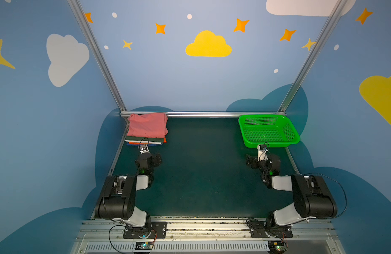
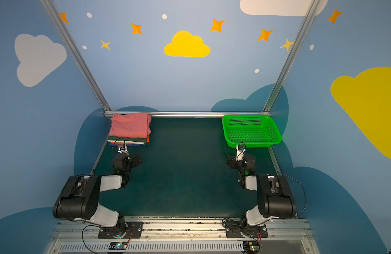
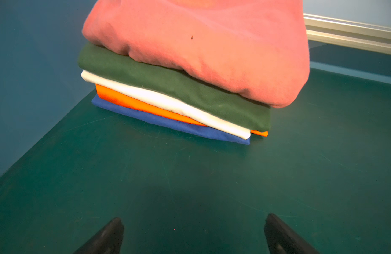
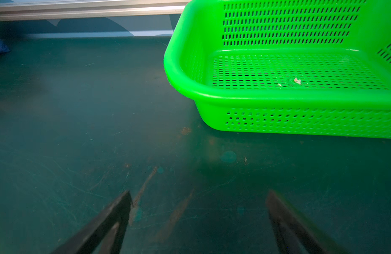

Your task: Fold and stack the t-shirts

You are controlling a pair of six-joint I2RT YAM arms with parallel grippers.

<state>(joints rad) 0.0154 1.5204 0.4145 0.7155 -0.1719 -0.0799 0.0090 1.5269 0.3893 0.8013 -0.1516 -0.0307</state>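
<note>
I see the t-shirts (image 3: 190, 88) folded in one pile, pink on top. My left gripper (image 3: 194, 218) and right gripper (image 4: 199, 193) are both spread wide, empty.

**A robotics lab test cell**

Silver slotted aluminium frame posts (image 1: 97, 57) box in a dark green matted table (image 1: 201, 167). A black-and-white left robot arm (image 1: 117, 198) and a matching right robot arm (image 1: 311, 198) are bolted to a grooved aluminium base rail (image 1: 212, 226) at the near edge. Bare cables and a small lit circuit board (image 1: 144, 245) sit below it. The blue walls (image 1: 157, 77) carry a painted yellow cloud (image 1: 208, 45) and orange stars (image 1: 241, 25). A stack of folded cloth t-shirts (image 1: 147, 128) and a bright green perforated plastic basket (image 1: 278, 144) occupy the far corners.
</note>
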